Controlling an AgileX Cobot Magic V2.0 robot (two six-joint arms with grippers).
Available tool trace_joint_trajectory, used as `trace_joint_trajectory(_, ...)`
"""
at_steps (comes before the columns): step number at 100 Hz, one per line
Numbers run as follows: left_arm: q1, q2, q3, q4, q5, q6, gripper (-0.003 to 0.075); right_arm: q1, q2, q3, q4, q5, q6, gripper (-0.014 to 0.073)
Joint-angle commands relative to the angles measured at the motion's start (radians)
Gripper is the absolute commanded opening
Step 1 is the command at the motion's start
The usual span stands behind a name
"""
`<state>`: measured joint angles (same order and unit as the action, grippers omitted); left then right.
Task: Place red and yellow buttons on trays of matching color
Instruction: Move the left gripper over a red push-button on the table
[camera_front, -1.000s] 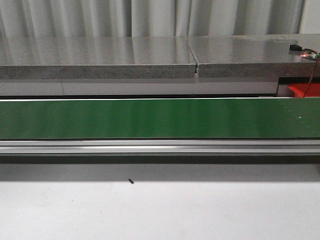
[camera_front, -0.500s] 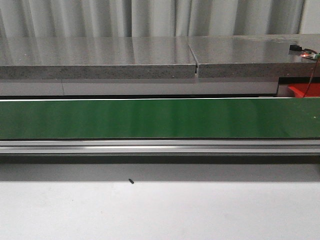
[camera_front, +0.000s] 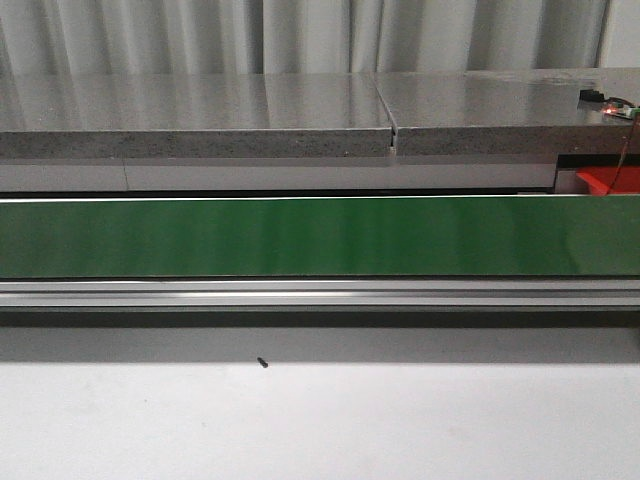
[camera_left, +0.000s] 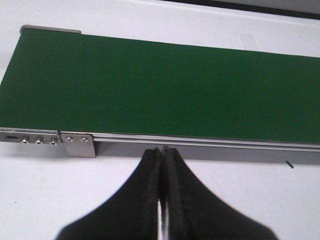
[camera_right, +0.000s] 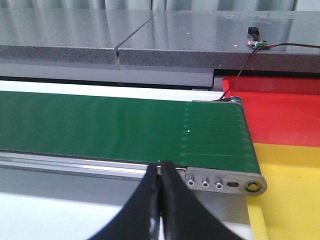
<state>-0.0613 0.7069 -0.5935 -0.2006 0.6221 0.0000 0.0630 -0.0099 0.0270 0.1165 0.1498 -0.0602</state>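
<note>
A long green conveyor belt ran across the middle of the front frame, edge to edge, with its aluminium side rail just below it and a white surface filling the lower part of the frame. A tiny dark speck lay on that surface, left of centre, near the rail. Behind the belt, in the upper half, sat a grey stone-look counter split by a seam right of centre. No button showed on the belt in any view. The red tray lay just beyond the belt's roller end, in the right part of the right wrist frame, and the yellow tray adjoined it toward the lower right; in the front frame only a corner of red appeared at the right edge. A small circuit board with a wire rested on the counter at upper right. The left gripper hung over the white surface beside the rail, its jaws pressed together on nothing. The right gripper was likewise clenched and bare, near the belt's end.
</note>
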Motion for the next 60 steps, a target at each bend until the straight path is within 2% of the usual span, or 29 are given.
trace_joint_trajectory(1,-0.005,0.013,-0.038,-0.020,-0.058,-0.014,-0.0020,0.001,-0.020,-0.016,0.001,-0.083,-0.002,-0.0068)
trace_joint_trajectory(22,-0.003,0.013,-0.038,-0.020,-0.061,-0.014,-0.0015,0.001,-0.020,-0.016,0.001,-0.083,-0.002,-0.0068)
trace_joint_trajectory(29,-0.003,0.013,-0.038,-0.020,-0.059,-0.014,0.0036,0.001,-0.020,-0.016,0.001,-0.083,-0.002,-0.0068)
trace_joint_trajectory(36,-0.003,0.013,-0.038,-0.020,-0.059,-0.014,0.0150,0.001,-0.020,-0.016,0.001,-0.083,-0.002,-0.0068)
trace_joint_trajectory(51,-0.003,0.013,-0.038,-0.020,-0.059,-0.014,0.0519,0.001,-0.020,-0.016,0.001,-0.083,-0.002,-0.0068)
trace_joint_trajectory(60,-0.003,0.013,-0.038,-0.020,-0.061,-0.014,0.0640,0.001,-0.020,-0.016,0.001,-0.083,-0.002,-0.0068)
